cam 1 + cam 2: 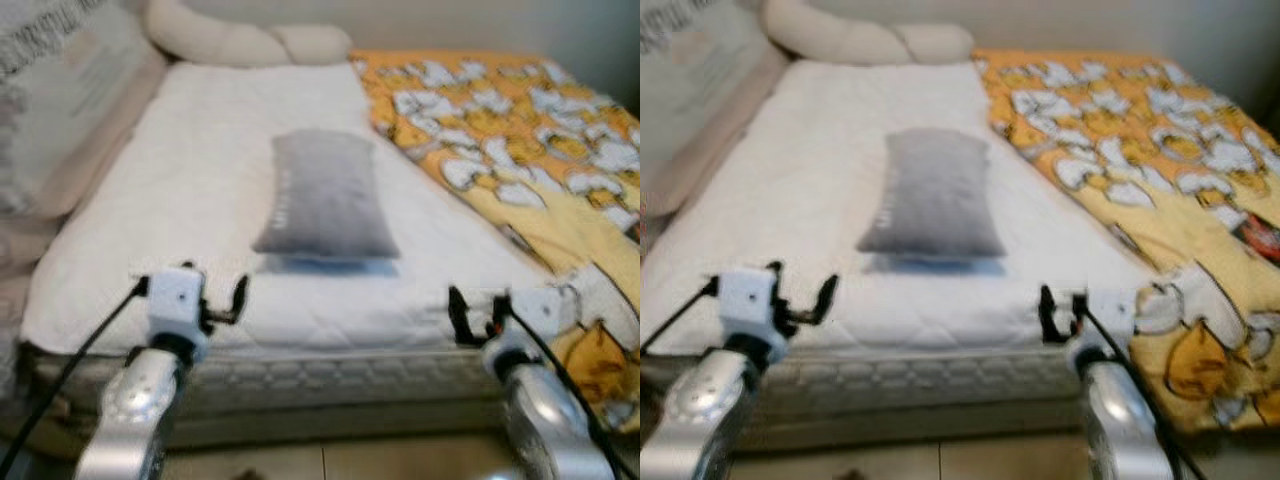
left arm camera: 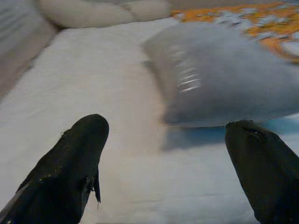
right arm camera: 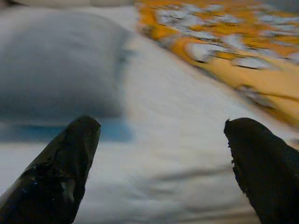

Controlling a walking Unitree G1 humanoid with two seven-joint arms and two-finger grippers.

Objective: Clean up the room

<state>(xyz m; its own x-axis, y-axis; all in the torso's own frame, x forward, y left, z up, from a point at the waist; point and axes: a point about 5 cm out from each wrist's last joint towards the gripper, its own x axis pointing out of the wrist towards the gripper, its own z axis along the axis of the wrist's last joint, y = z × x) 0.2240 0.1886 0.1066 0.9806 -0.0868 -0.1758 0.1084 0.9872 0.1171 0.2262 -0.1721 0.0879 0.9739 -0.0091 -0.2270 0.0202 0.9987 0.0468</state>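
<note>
A grey pillow (image 1: 325,195) lies in the middle of the white mattress (image 1: 200,170), with a thin blue edge (image 1: 322,264) showing under its near end. A yellow-orange cartoon-print blanket (image 1: 520,130) covers the bed's right side and spills over the near right corner. My left gripper (image 1: 195,295) hovers open at the bed's near edge, left of the pillow (image 2: 224,79). Over the same edge, my right gripper (image 1: 478,315) is open, with the pillow (image 3: 51,60) to its left and the blanket (image 3: 224,42) to its right. Nothing is held.
Cream bolster pillows (image 1: 240,40) lie along the head of the bed. A padded beige side panel (image 1: 60,110) rises along the left. The mattress's quilted front edge (image 1: 330,375) faces me, with tiled floor (image 1: 330,460) below.
</note>
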